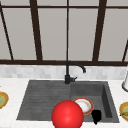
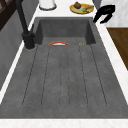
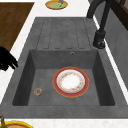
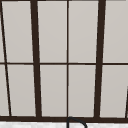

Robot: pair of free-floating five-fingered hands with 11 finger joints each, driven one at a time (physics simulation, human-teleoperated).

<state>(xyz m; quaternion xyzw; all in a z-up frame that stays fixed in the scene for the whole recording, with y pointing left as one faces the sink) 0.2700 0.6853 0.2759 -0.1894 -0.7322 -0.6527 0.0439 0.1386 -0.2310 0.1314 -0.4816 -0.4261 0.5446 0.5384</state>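
My right hand [image 1: 96,116] hovers over the front rim of the sink basin [image 1: 106,100], near its right corner, with fingers loosely curved downward and nothing in them. It also appears in the left side view as a hand [image 2: 103,13] above the counter's front edge, and in the right side view as a hand [image 3: 6,60] at the left border. A white plate with a red rim [image 1: 83,105] [image 3: 71,82] [image 2: 58,43] lies flat on the basin floor, to the hand's left. A big red ball [image 1: 67,115] covers the sink's front edge in the front view.
A black faucet [image 1: 68,75] [image 3: 100,30] [image 2: 25,25] stands behind the sink. The ribbed drainboard [image 2: 62,75] takes the left half. Yellow plates of food [image 1: 2,99] [image 1: 124,110] [image 2: 81,8] sit on the counter at both sides. A white canister [image 1: 125,82] stands at right. A small piece of food lies in the basin.
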